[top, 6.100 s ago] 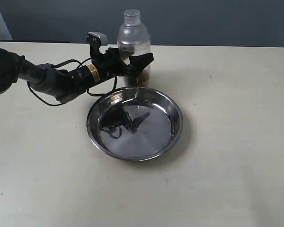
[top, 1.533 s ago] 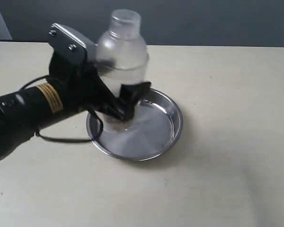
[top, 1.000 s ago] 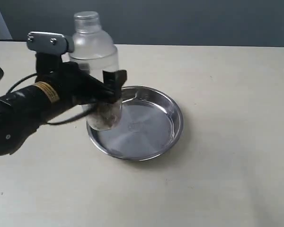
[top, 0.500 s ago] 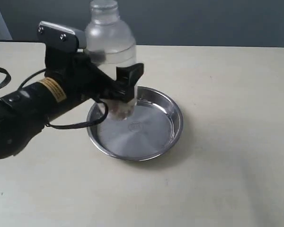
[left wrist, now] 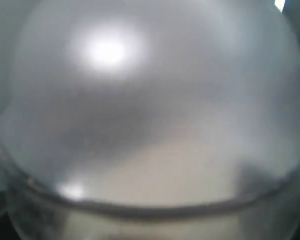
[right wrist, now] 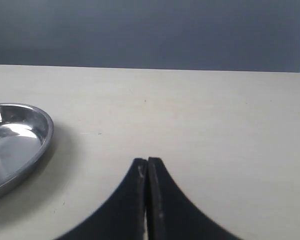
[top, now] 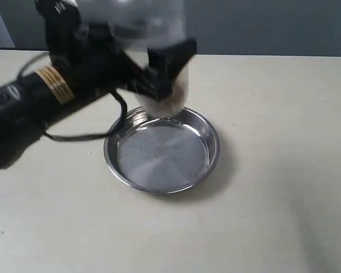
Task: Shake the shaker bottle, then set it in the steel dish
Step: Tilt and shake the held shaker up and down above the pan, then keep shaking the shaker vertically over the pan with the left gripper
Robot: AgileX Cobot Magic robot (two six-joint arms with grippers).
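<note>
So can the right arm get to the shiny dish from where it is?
Probably yes. Only bare table lies between the shut right fingers and the steel dish in the right wrist view. The shaker bottle hangs over the dish's back edge in the exterior view, so the rest looks open.

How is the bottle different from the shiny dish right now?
The shaker bottle is cloudy plastic; the steel dish is shiny metal. The bottle is held up by the left gripper; the dish lies flat on the table. The bottle looks blurred; the dish looks sharp.
</note>
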